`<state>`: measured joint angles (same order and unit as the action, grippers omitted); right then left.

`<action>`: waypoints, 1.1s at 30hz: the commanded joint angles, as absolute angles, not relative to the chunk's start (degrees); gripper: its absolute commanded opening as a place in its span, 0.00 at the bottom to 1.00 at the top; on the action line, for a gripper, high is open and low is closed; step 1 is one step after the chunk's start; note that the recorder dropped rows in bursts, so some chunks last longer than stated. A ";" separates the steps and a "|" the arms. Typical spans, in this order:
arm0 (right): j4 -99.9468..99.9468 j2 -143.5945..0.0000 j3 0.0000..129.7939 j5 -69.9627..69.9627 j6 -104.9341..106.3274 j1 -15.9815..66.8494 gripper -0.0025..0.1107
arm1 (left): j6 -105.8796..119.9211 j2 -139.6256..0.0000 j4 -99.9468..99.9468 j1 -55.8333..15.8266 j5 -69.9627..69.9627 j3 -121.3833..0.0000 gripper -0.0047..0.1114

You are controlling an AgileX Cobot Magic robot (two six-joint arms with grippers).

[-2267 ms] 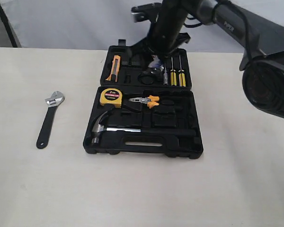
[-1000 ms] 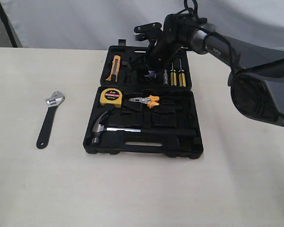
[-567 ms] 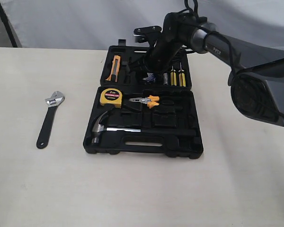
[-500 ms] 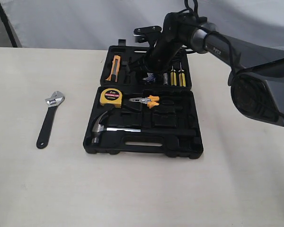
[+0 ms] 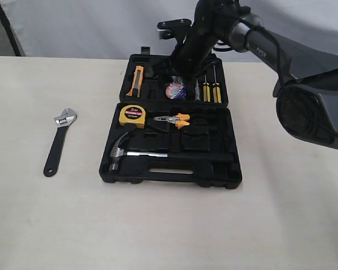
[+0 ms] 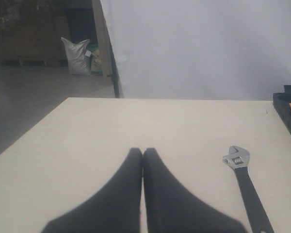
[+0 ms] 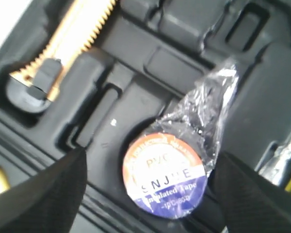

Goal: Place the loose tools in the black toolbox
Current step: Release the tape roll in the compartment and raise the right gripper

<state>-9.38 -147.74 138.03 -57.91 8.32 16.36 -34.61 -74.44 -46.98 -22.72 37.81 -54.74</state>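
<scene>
The black toolbox [image 5: 217, 169] lies open at the table's middle. A small black tape roll [image 5: 175, 90] [image 7: 166, 177] with a blue-red label lies in a round recess of the far half, still in clear wrap. Just above it my right gripper [image 5: 177, 68] [image 7: 149, 194] stands open, its fingers wide apart on either side of the roll and not touching it. The claw hammer [image 5: 127, 153] rests in the near half. A black adjustable wrench [image 5: 58, 142] [image 6: 246, 187] lies loose on the table left of the box. My left gripper [image 6: 142, 151] is shut and empty, some way from the wrench.
An orange utility knife [image 5: 136, 79] and yellow-handled screwdrivers [image 5: 211, 89] lie in the far half. The yellow tape measure [image 5: 132, 116] and orange-handled pliers [image 5: 173, 120] sit in the near half. A grey backdrop stands behind the table.
My right gripper has come down over the tape roll and opened a little wider; the roll lies in its recess. The wrench and left gripper have not moved.
</scene>
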 commanded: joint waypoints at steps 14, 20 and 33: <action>-6.97 -147.66 138.48 -58.85 8.81 16.15 0.63 | -35.20 -73.98 -46.20 -22.53 36.83 -54.20 0.05; -6.28 -150.01 138.48 -58.47 8.81 16.15 0.65 | -35.20 -73.98 -46.20 -22.53 36.83 -54.20 0.05; -6.16 -148.96 138.59 -59.07 8.81 16.15 0.56 | -35.20 -73.98 -46.20 -22.53 36.83 -54.20 0.05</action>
<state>-6.66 -149.75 138.41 -58.32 8.52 16.36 -34.61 -74.44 -46.98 -22.72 37.81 -54.74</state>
